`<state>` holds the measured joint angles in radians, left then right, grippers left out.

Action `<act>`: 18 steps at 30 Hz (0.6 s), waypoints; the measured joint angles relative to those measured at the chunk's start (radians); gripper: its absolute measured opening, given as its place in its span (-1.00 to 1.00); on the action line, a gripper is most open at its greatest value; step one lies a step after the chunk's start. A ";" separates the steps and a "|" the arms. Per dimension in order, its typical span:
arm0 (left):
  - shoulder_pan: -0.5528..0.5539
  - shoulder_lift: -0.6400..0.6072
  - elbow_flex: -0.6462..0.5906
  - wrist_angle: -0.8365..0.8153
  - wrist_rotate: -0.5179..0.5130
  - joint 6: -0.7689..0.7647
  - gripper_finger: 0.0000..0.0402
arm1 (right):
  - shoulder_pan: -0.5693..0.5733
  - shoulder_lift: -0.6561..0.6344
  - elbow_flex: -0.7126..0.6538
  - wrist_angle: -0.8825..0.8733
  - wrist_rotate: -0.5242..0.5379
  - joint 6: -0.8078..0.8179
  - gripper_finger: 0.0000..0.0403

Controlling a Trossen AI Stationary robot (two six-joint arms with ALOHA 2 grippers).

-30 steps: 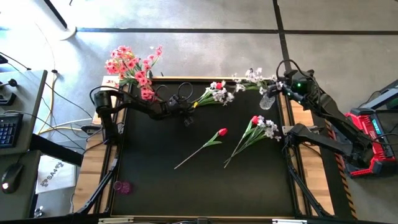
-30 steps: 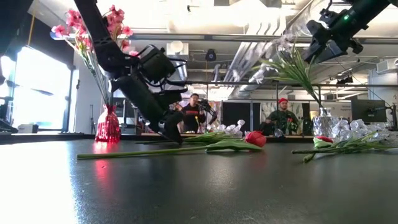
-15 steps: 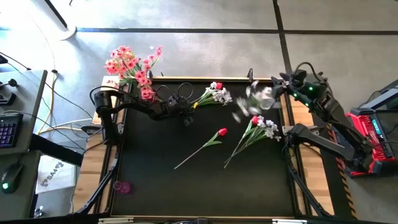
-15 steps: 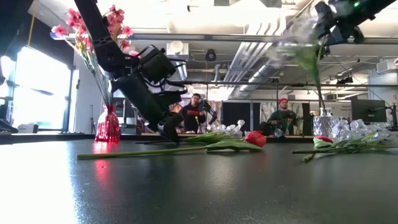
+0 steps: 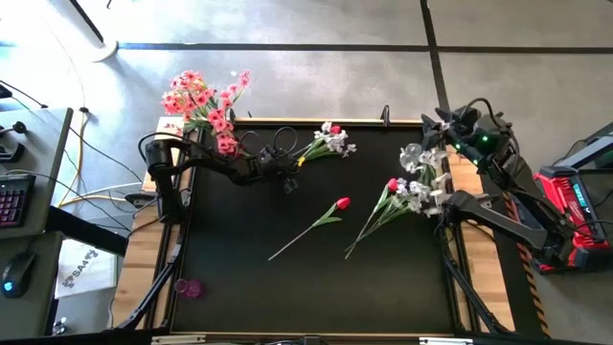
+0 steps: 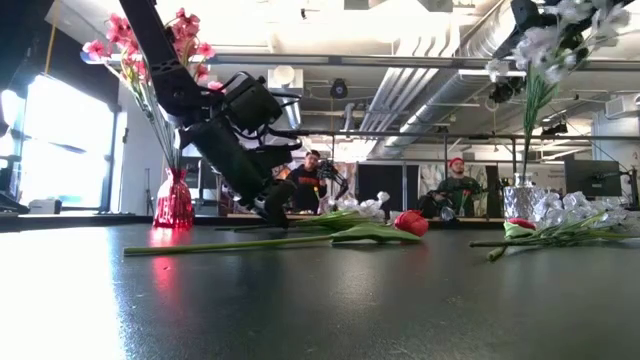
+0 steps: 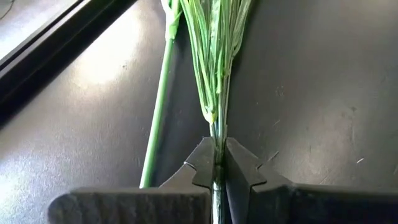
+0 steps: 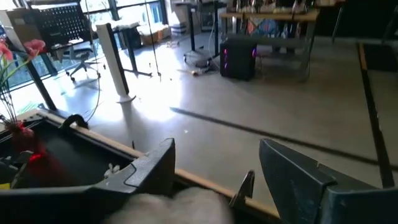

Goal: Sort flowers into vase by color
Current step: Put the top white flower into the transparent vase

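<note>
— We have a black table in an open workshop, with two people seated well behind it in the low view. How far along are we?

— Partly. The pink flowers stand in the red vase at the far left corner. The white spray sits upright in the clear vase at the far right.

— What's left?

— One red tulip mid-table, a mixed bunch on the right, and another bunch at the far edge.

— And our grippers?

— Our left gripper is clamped on that far bunch's stems. Our right gripper is spread wide, holding nothing, above the white spray
</note>
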<state>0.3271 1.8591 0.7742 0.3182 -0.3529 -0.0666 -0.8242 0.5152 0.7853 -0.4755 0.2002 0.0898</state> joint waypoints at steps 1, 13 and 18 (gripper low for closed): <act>0.000 0.000 0.000 0.004 0.000 0.000 -0.98 | 0.000 0.000 0.000 0.012 0.000 -0.011 0.10; -0.030 0.000 0.000 0.152 0.001 0.019 -1.00 | 0.000 0.000 0.000 0.086 -0.111 -0.046 0.10; -0.040 0.000 0.000 0.266 0.006 0.019 -1.00 | 0.000 0.000 0.000 0.117 -0.364 -0.033 0.10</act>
<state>0.2873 1.8591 0.7738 0.5838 -0.3465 -0.0477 -0.8242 0.5149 0.7856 -0.3586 -0.1636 0.0572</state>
